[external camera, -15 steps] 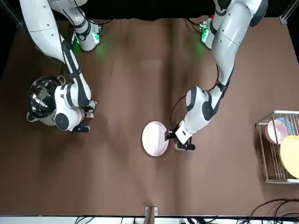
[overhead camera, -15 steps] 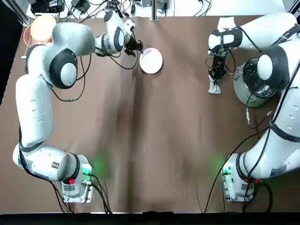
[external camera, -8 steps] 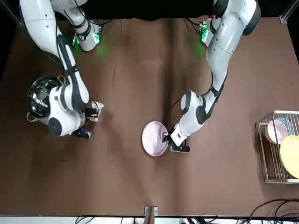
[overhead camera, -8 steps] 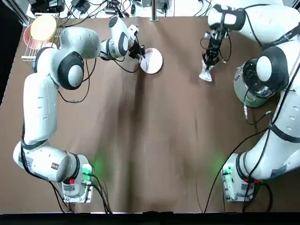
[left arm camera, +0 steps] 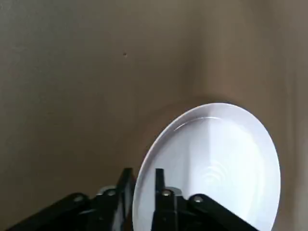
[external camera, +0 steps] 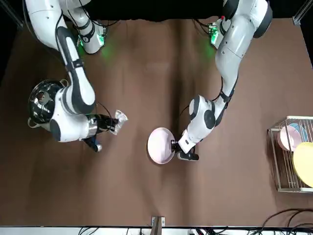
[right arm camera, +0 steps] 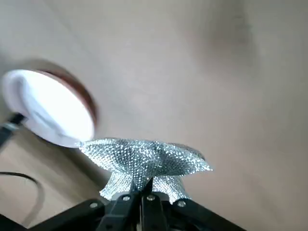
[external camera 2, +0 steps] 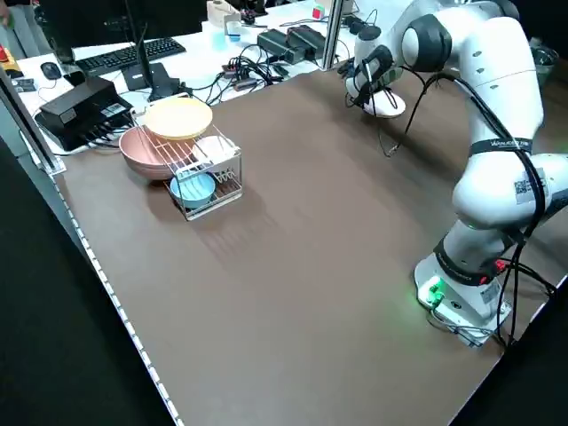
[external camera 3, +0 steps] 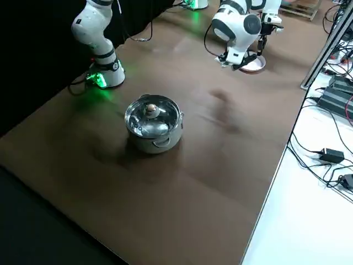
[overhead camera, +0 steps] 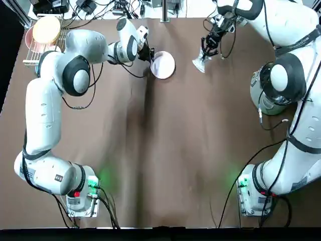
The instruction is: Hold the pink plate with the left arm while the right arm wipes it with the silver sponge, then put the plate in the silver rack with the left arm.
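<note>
While plates sit in the silver rack (external camera 2: 206,174), the left end effector (left arm camera: 142,185) closes on the pink plate (left arm camera: 211,159) and the right end effector (right arm camera: 144,190) pinches the silver sponge (right arm camera: 144,161).

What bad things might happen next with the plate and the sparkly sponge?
1. The left tool is closing on only the thin rim of the pink plate, so a hard wipe might twist or slip it loose.
2. The right tool holds the silver sponge by a small bunched end; it may flop or drop before touching the plate.
3. The silver rack already holds other dishes, so sliding the plate in could bump them.
</note>
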You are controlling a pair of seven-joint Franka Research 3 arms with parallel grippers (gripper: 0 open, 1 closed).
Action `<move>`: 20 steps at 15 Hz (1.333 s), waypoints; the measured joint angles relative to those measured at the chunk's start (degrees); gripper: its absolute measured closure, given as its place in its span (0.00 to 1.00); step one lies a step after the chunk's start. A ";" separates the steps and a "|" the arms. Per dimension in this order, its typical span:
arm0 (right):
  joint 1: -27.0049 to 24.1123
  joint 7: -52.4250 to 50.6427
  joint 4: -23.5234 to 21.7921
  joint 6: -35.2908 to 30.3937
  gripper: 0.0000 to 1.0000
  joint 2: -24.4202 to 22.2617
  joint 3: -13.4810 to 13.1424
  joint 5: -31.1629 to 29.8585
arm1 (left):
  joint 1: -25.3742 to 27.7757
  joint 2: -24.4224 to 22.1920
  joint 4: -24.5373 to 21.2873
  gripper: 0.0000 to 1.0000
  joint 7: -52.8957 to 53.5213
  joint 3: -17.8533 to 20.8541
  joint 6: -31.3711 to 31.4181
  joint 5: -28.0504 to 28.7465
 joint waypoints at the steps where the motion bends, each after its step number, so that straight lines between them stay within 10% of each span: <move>1: 1.36 1.61 0.00 3.01 0.98 0.15 0.04 1.70 | 0.00 0.15 -0.01 0.82 0.01 0.01 0.04 0.11; 7: 8.74 5.90 0.39 19.15 0.98 6.35 0.12 13.91 | -0.13 0.54 -0.02 0.97 0.15 0.02 0.40 0.25; 20: 14.22 24.16 11.20 37.57 0.98 18.94 0.15 14.92 | -0.64 0.56 0.03 0.97 0.26 0.06 0.58 4.38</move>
